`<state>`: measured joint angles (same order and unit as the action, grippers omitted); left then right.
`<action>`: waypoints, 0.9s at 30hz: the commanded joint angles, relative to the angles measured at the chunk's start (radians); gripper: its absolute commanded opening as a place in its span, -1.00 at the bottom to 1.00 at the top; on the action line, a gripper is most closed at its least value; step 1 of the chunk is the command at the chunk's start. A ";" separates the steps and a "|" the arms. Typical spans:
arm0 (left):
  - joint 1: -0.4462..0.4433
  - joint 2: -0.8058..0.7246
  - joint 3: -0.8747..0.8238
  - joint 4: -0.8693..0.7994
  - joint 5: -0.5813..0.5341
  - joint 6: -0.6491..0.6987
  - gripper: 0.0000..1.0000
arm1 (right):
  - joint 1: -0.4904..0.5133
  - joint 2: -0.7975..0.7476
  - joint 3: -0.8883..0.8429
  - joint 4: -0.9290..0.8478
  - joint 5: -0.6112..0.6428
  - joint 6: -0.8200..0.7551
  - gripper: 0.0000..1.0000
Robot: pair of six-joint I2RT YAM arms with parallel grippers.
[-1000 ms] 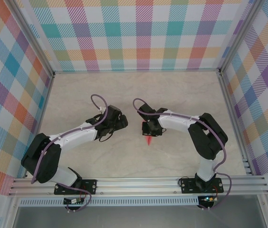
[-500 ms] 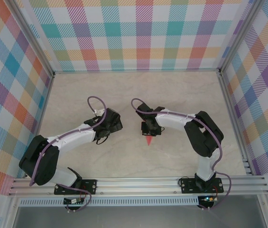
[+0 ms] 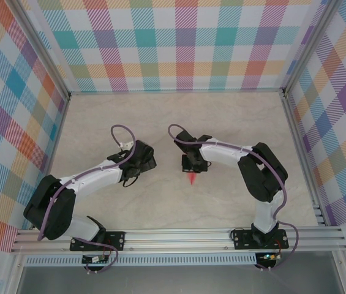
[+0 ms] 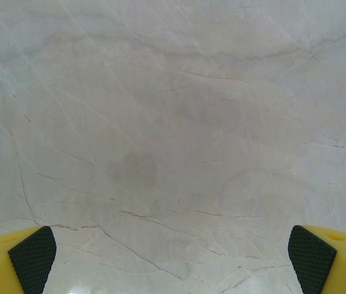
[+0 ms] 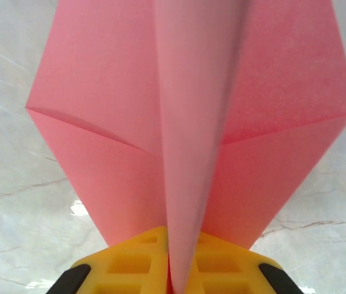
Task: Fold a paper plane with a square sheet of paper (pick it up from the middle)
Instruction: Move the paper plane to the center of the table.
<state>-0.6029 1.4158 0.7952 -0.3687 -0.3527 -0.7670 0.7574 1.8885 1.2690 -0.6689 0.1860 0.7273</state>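
The square sheet of paper stands folded into a salmon-pink paper plane (image 5: 185, 122) with a centre crease and two wings spreading to either side. My right gripper (image 5: 182, 278) is shut on its centre fold, with the yellow fingers (image 5: 130, 263) pressed together around the paper. From above, the paper plane (image 3: 191, 179) pokes out below the right gripper (image 3: 193, 165) near the table's middle. My left gripper (image 4: 173, 257) is open wide over bare marble, its black pads (image 4: 33, 257) far apart. It sits left of the plane (image 3: 145, 160), apart from it.
The marble tabletop (image 3: 179, 116) is enclosed by plaid walls (image 3: 179, 43) at the back and both sides. An aluminium rail (image 3: 179, 236) runs along the near edge, where both arm bases are bolted.
The left gripper has drawn a little to the left, away from the plane, with its jaws opening fully. The right gripper has barely moved, still holding the plane.
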 commanded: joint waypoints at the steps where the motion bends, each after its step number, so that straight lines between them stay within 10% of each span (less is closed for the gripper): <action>1: 0.023 -0.035 -0.011 -0.040 -0.011 -0.012 1.00 | 0.002 0.012 0.089 -0.032 0.039 -0.048 -0.80; 27: 0.046 -0.099 -0.024 -0.079 0.002 -0.016 1.00 | -0.046 0.304 0.396 -0.119 -0.030 -0.144 -0.68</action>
<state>-0.5732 1.3411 0.7750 -0.4202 -0.3492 -0.7712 0.7132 2.1727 1.6432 -0.7418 0.1715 0.5865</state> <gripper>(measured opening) 0.999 0.154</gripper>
